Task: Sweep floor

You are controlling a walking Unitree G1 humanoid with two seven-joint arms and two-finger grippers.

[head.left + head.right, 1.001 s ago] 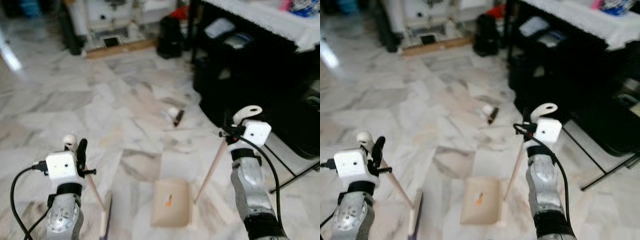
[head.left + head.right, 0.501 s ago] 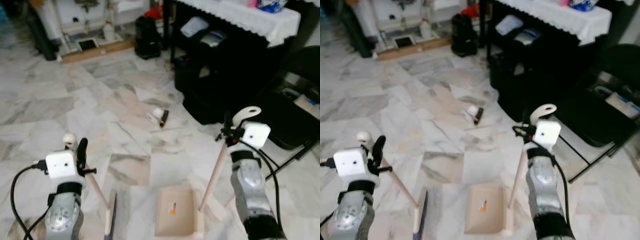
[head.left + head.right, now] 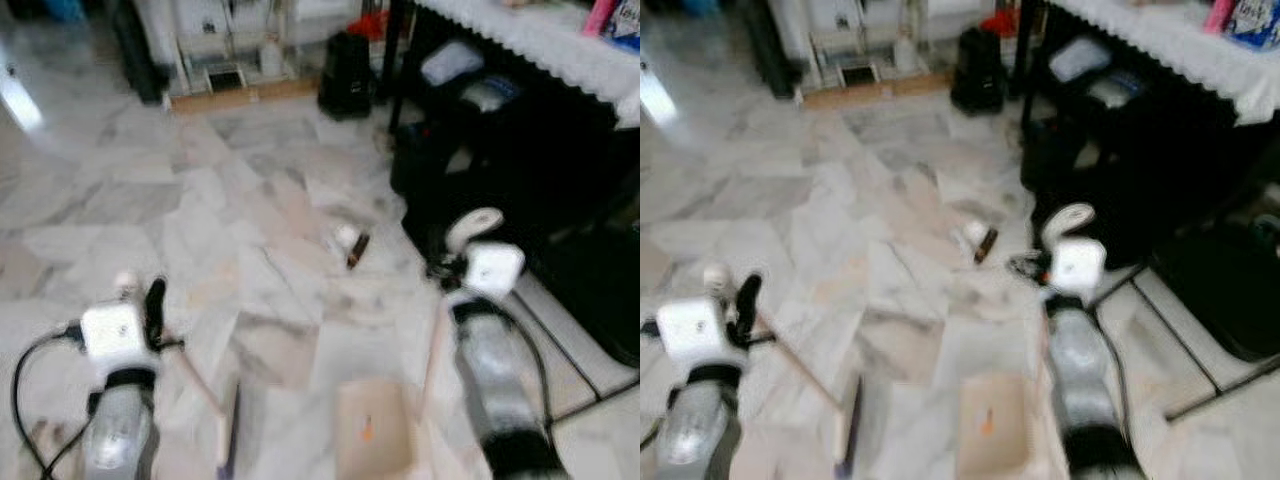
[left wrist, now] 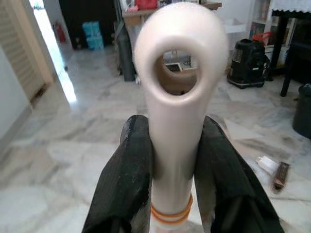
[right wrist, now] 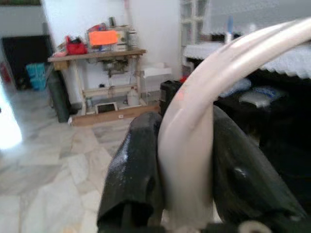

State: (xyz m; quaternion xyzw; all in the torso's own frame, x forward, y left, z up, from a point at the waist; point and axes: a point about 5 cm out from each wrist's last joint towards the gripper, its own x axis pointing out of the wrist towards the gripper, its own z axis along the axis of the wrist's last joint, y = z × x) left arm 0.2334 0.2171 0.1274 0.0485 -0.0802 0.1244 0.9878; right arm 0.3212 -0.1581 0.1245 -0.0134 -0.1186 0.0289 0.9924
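My left gripper (image 3: 142,302) is shut on the pale handle of a broom (image 4: 177,87); its stick slants down to the brush head (image 3: 228,432) on the marble floor by my feet. My right gripper (image 3: 462,262) is shut on the curved top of the dustpan handle (image 5: 204,92). The beige dustpan (image 3: 372,440) lies flat on the floor between my arms, with a small orange scrap (image 3: 367,431) in it. Ahead on the floor lie a small white piece (image 3: 345,236) and a dark brown piece (image 3: 358,250), side by side.
A black table with a white lace cloth (image 3: 560,50) stands close on the right, with dark boxes under it. A black vacuum cleaner and a workbench (image 3: 235,40) are at the back. Thin black metal legs (image 3: 590,395) cross the floor at right.
The whole picture has swung and blurred, so the camera has moved. Both grippers keep their hold, and the dustpan is now closer to my right arm.
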